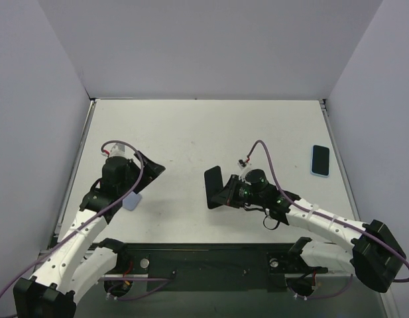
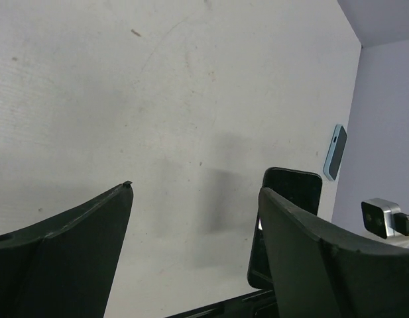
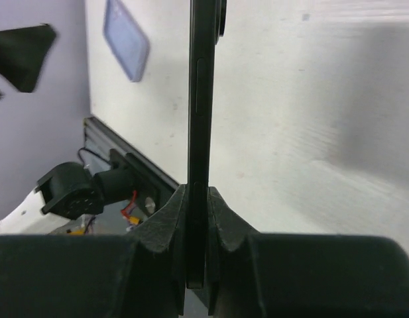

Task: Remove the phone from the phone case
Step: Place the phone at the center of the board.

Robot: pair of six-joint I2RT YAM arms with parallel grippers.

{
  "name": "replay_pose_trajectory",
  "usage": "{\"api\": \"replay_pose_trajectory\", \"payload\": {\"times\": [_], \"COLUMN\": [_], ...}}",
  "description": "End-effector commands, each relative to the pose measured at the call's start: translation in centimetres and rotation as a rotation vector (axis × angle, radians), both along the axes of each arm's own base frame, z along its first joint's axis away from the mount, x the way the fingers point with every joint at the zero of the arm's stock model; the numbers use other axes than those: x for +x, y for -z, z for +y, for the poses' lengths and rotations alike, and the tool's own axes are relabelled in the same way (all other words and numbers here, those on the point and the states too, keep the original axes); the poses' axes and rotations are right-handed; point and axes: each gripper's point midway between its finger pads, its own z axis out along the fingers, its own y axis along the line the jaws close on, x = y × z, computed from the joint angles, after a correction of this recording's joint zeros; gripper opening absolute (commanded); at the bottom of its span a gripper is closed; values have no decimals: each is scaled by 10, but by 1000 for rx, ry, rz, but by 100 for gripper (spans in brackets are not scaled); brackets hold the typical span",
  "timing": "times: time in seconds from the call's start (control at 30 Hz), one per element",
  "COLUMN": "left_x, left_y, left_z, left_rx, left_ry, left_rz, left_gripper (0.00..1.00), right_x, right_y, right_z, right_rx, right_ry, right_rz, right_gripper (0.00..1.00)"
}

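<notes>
My right gripper (image 1: pixel 229 192) is shut on a black phone (image 1: pixel 215 187) and holds it on edge above the table's middle. In the right wrist view the phone (image 3: pixel 203 99) stands edge-on, clamped between both fingers of that gripper (image 3: pixel 197 199). A pale lavender case (image 1: pixel 131 201) lies flat on the table near my left arm, with nothing in it; it also shows in the right wrist view (image 3: pixel 126 38). My left gripper (image 1: pixel 148 169) is open and empty, just above and right of the case. In the left wrist view its gripper (image 2: pixel 194 192) faces the black phone (image 2: pixel 290 192).
A second phone with a blue rim (image 1: pixel 320 160) lies flat near the table's right edge, also seen in the left wrist view (image 2: pixel 335 152). Grey walls close the table on three sides. A black rail (image 1: pixel 204 265) runs along the near edge.
</notes>
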Motion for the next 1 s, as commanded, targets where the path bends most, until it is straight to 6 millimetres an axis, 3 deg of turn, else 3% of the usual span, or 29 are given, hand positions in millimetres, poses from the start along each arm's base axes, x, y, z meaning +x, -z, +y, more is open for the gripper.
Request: {"api": "replay_pose_trajectory", "payload": {"times": [0.0, 0.1, 0.13, 0.17, 0.2, 0.23, 0.27, 0.3, 0.37, 0.5, 0.63, 0.73, 0.77, 0.8, 0.83, 0.87, 0.9, 0.93, 0.97], "left_x": [24, 41, 49, 55, 62, 69, 76, 84, 98, 112, 117, 118, 118, 119, 119, 118, 120, 121, 122], "left_y": [-63, -78, -96, -94, -114, -112, -129, -126, -138, -135, -128, -119, -112, -104, -103, -103, -107, -107, -107], "left_z": [-17, -20, -22, -26, -29, -34, -40, -45, -52, -63, -58, -48, -45, -37, -35, -29, -27, -18, -14], "left_rx": [63, 104, 98, 96, 79, 73, 53, 49, 43, 70, 156, 240, 256, 282, 268, 230, 224, 233, 231], "left_ry": [132, 144, 139, 148, 145, 157, 162, 171, 183, 230, 245, 238, 236, 225, 223, 225, 223, 195, 182], "left_rz": [-178, -209, -252, -244, -289, -281, -331, -320, -339, -327, -348, -363, -364, -364, -362, -352, -376, -376, -377], "left_gripper": [87, 87, 87, 87, 87, 87, 87, 87, 87, 87, 87, 87, 88, 87, 87, 87, 87, 87, 87], "right_x": [-2, -22, -25, -31, -32, -39, -41, -44, -48, -44, -25, 3, 8, 22, 33, 44, 61, 71, 91], "right_y": [18, 43, 46, 50, 49, 53, 56, 55, 60, 73, 74, 68, 55, 59, 45, 50, 29, 40, 21], "right_z": [-27, -46, -49, -53, -52, -51, -51, -48, -46, -56, -74, -95, -91, -104, -101, -109, -105, -111, -110], "right_rx": [-127, -178, -182, -176, -164, -144, -125, -100, -78, -101, -140, -155, -113, -133, -108, -126, -108, -123, -104], "right_ry": [16, 1, 1, 0, 0, -3, -1, 7, 19, 77, 160, 227, 195, 219, 197, 190, 146, 153, 141], "right_rz": [-20, 23, 34, 46, 46, 67, 67, 77, 79, 86, 70, 75, 77, 89, 79, 95, 39, 92, 47], "right_gripper": [0, 0, 0, 0, 0, 0, 0, 0, 0, 0, 0, 0, 0, 0, 0, 0, 0, 0, 0]}}
